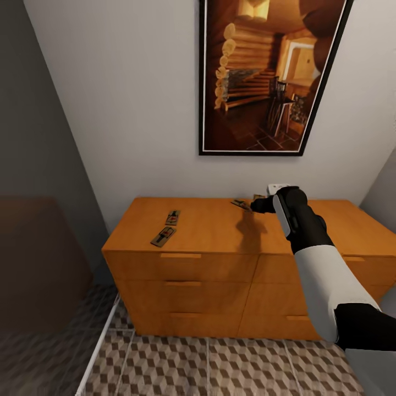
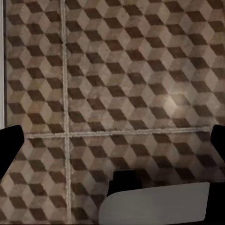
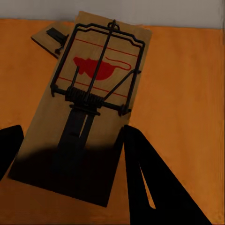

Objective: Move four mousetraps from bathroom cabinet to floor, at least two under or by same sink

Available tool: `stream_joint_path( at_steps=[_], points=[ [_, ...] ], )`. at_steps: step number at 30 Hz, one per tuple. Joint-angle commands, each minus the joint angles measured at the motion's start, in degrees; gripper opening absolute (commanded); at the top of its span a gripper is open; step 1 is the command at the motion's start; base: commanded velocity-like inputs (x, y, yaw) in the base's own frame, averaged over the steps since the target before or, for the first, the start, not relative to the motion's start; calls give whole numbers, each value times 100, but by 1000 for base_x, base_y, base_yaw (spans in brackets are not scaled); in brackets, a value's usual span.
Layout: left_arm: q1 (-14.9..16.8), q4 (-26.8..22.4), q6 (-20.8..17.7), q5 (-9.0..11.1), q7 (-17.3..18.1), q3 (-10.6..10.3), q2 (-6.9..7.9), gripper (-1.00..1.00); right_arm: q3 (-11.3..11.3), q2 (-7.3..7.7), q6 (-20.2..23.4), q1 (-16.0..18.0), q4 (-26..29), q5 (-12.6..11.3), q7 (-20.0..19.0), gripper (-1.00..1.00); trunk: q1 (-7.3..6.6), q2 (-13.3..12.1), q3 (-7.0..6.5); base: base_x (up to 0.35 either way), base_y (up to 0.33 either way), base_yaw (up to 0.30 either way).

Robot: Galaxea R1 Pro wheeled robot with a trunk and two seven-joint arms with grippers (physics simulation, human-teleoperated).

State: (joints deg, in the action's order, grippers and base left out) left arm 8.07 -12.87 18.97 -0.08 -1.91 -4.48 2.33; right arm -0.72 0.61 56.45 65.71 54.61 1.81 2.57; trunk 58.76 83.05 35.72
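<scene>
right gripper (image 3: 70,154) closed on trap (image 3: 89,101) | trap's long axis runs straight ahead | left gripper (image 2: 112,140) open over floor (image 2: 140,70)

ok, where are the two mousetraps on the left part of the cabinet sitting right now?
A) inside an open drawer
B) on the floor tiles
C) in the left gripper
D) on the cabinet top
D: the head view shows the two mousetraps lying flat on the top of the cabinet, left of the right gripper; all the drawers look shut.
</scene>
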Motion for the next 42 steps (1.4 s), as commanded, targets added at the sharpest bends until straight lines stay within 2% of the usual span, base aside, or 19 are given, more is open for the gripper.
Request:
stream_joint_path(
  at_steps=[1, 42],
  points=[
    [5, 4, 19, 0, -20, -44, 4, 100, -6, 1, 24, 4, 5, -4, 6, -100, -4, 3, 5, -311, 0, 0],
    [2, 4, 25, 0, -20, -44, 4, 100, -42, -17, 15, 4, -39, -13, 3, -100, -4, 3, 5, -331, 0, 0]
  ],
)
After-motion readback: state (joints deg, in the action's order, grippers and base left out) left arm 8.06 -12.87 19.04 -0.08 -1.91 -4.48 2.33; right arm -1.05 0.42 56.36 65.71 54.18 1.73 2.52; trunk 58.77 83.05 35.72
